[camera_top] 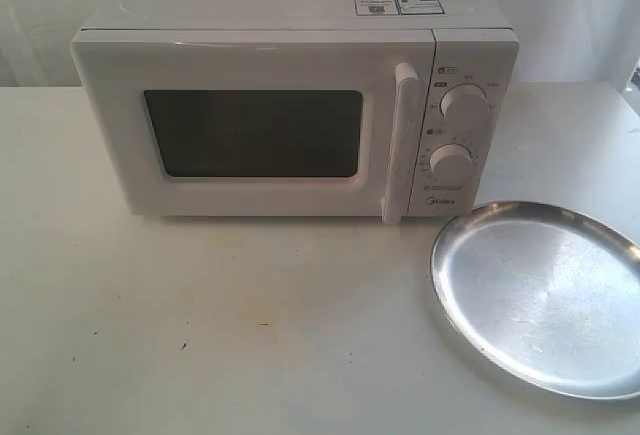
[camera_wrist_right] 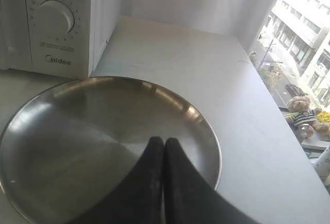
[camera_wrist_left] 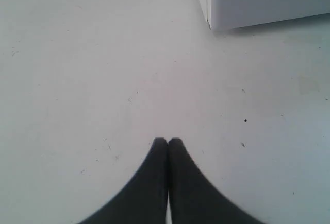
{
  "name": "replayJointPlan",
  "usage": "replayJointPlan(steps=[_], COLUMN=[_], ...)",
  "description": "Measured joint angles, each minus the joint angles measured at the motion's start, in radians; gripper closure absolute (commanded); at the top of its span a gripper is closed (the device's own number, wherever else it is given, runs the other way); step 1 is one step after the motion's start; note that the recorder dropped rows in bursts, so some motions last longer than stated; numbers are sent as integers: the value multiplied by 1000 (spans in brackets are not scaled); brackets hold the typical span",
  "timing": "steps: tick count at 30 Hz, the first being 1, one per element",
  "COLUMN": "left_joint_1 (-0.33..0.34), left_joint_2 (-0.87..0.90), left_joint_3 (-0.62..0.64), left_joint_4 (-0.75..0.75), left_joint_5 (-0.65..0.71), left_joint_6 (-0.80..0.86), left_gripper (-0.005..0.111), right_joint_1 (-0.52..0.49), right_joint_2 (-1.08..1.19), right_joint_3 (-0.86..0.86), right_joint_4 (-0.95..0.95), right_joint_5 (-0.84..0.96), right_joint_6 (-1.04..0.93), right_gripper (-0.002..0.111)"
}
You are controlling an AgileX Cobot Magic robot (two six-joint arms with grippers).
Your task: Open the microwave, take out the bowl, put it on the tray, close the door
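Here a white microwave (camera_top: 300,105) sits on a pale worktop (camera_top: 200,325) with its door (camera_top: 250,60) shut. The bowl cannot be seen; if it is inside, the dark window (camera_top: 252,133) hides it. The shiny round tray (camera_top: 540,295) lies bare on the worktop, just in front of the microwave's right corner and below the two knobs (camera_top: 463,102). The move ahead turns on the white bar handle (camera_top: 400,145). It stands upright along the door's right edge, just beside the knob panel, so a grip would have to close across it from the sides. Neither arm shows in the exterior view. In its wrist view the right hand (camera_wrist_right: 164,141) hangs over the tray, fingers pressed together on nothing, pointing towards the microwave's knob panel beyond the tray's far rim. The left hand (camera_wrist_left: 167,141) is likewise closed and empty, hanging over bare worktop, with a lower corner of the microwave ahead and to one side. The right hand looks the nearer of the two to the handle, and would need to spread its fingers before reaching it.
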Motion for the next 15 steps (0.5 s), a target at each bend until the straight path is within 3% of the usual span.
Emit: replayJointPlan(steps=[7, 15], left_joint_1=[0, 0], left_joint_2=[0, 0], left_joint_3=[0, 0], left_joint_4=[0, 0], left_joint_5=[0, 0], left_joint_6=[0, 0], left_gripper=[107, 107], right_joint_1=[0, 0], right_joint_2=[0, 0], right_joint_3=[0, 0], right_joint_4=[15, 255], right_joint_5=[-43, -370], right_joint_6=[9, 237], right_gripper=[108, 108])
